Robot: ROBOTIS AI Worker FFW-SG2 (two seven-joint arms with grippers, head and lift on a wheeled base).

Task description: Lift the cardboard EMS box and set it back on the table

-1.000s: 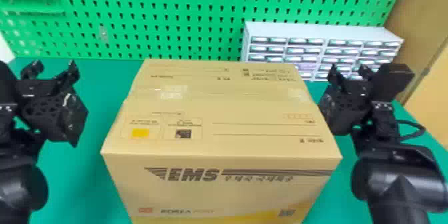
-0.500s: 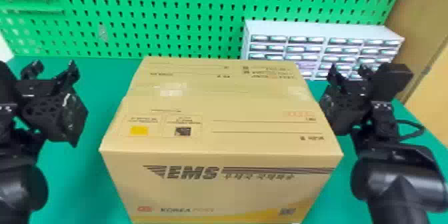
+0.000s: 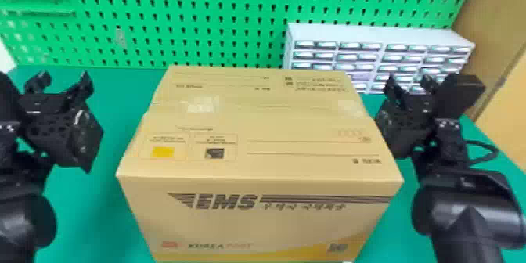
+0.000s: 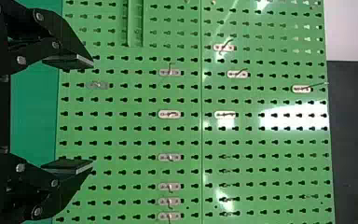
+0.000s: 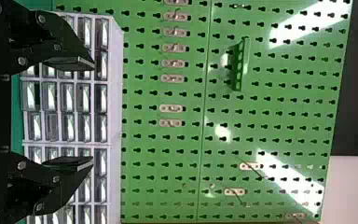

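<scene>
The cardboard EMS box (image 3: 254, 125) stands upright at the middle of the head view, printed front towards me; whether its base touches the green table (image 3: 90, 199) I cannot tell. My left gripper (image 3: 64, 82) is left of the box, with green table visible between them. My right gripper (image 3: 410, 84) is close beside the box's right side; contact there cannot be made out. Seen from the wrists, the left gripper (image 4: 93, 114) and the right gripper (image 5: 94, 114) each have two spread fingers with nothing between them.
Behind the box stands a white drawer cabinet (image 3: 375, 35), at the back right. A green pegboard (image 3: 156, 19) with small hooks closes off the rear. On the far right is a tan panel (image 3: 497, 35).
Compared with a second ago, the box shows slightly higher and a touch larger in the head view. Both grippers look to be in the same places, still open.
</scene>
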